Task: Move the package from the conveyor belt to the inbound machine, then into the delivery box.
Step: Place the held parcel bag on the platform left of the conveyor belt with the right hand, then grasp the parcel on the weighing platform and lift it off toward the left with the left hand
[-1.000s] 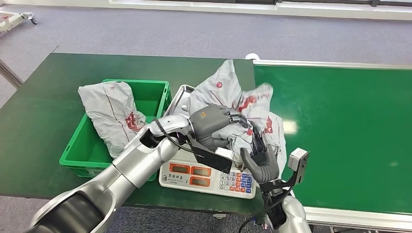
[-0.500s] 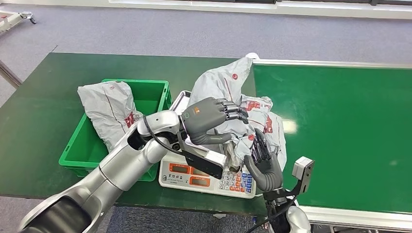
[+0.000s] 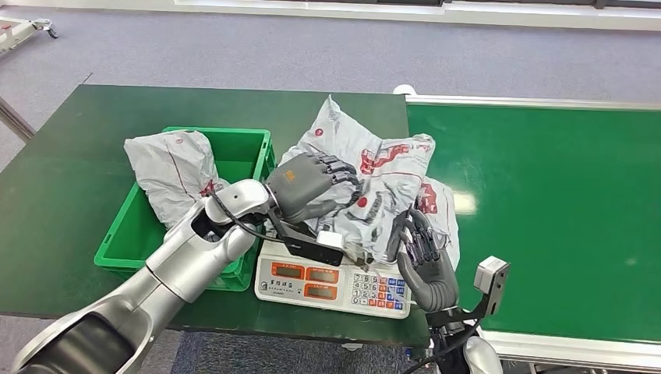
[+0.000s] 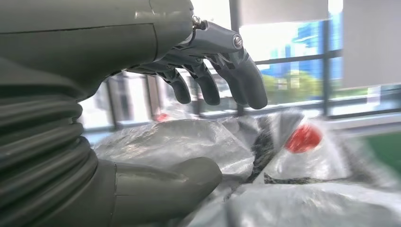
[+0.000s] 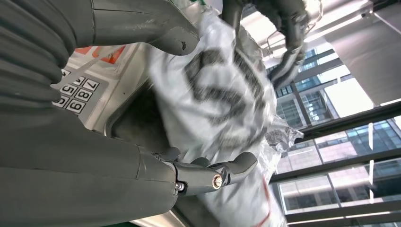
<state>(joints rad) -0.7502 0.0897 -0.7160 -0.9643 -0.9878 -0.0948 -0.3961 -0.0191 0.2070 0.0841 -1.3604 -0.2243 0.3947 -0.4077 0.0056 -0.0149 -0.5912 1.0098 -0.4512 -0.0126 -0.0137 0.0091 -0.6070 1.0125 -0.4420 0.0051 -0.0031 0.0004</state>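
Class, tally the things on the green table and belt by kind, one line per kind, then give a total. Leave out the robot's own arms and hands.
Grey packages: 3 — one on the scale, one at the scale's right side, one in the crate
Green crates: 1
Weighing scales: 1
Total: 5

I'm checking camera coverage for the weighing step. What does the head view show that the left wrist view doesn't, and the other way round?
Head view alone: the green plastic crate with a second grey bag in it, the white scale's keypad, the green conveyor belt and the right hand at the package's near edge.
Left wrist view alone: the gap between the left hand's thumb and its fingers, plus windows behind.
Both: the left hand on the crumpled grey plastic package with red print.
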